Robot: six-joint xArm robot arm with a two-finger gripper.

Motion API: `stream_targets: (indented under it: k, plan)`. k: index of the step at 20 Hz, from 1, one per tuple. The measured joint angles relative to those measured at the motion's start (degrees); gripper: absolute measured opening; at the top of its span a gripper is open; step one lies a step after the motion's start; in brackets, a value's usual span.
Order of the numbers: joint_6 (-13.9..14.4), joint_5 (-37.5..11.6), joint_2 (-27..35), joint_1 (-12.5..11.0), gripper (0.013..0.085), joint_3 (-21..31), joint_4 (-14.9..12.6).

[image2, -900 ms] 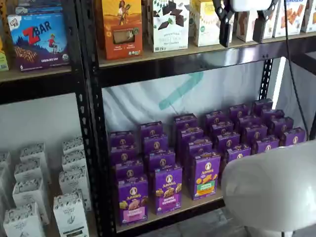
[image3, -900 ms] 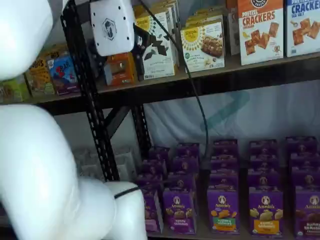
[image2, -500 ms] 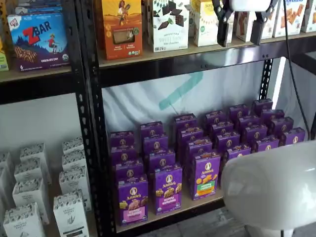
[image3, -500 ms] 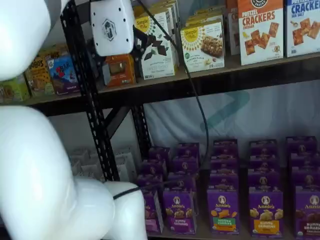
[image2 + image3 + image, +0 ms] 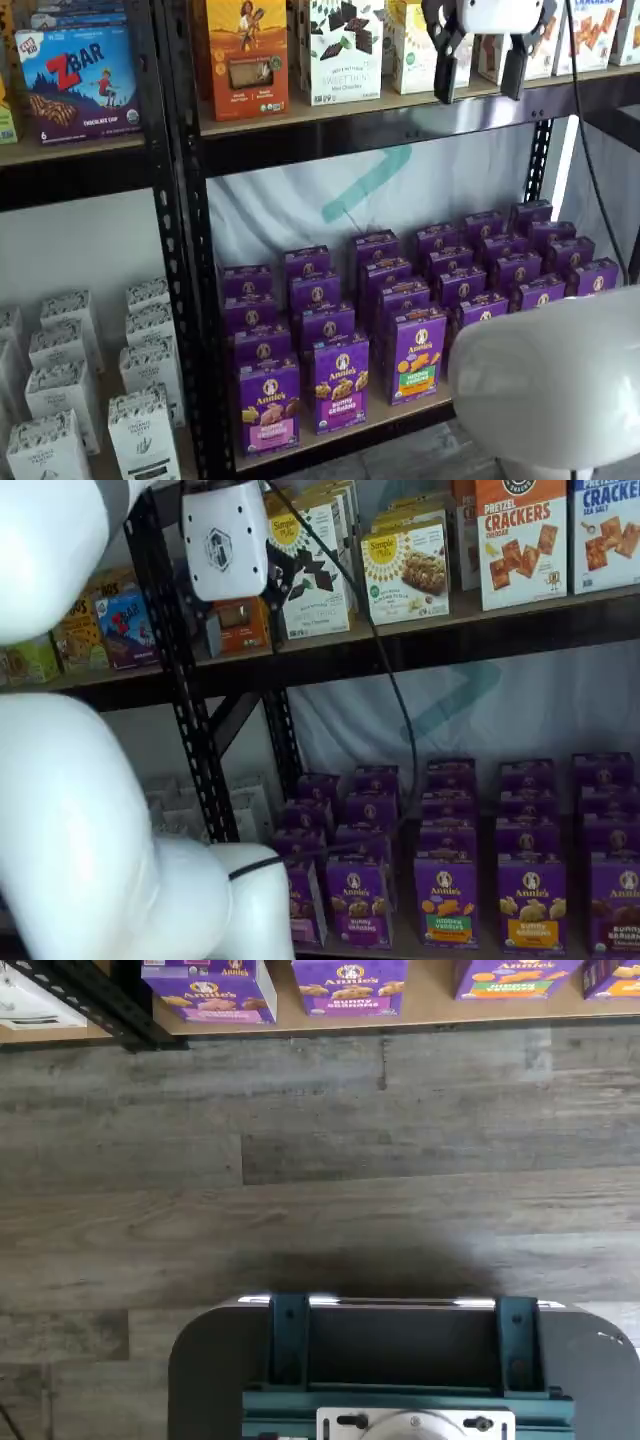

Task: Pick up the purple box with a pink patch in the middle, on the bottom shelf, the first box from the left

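Since my gripper (image 5: 477, 78) hangs high, fingers apart (nothing held), I could grab the neighbor (image 5: 341, 385) beside the purple box (image 5: 269, 407).

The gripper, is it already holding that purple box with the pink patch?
No. In a shelf view the gripper hangs open and empty up by the upper shelf, while the purple box stands untouched on the bottom shelf.

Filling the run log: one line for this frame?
phase: approach | gripper: open, empty, up at upper shelf height | purple box: untouched, front left of bottom shelf | contact: none
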Motion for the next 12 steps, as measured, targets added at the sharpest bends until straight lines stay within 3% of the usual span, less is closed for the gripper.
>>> stream_targets:
  k: [8,12]
  plan:
    - [2.4,-5.5,-0.5,3.3,0.085,5.6,-1.7]
    - [3.0,-8.4,-0.1,3.8,0.085,9.1,-1.2]
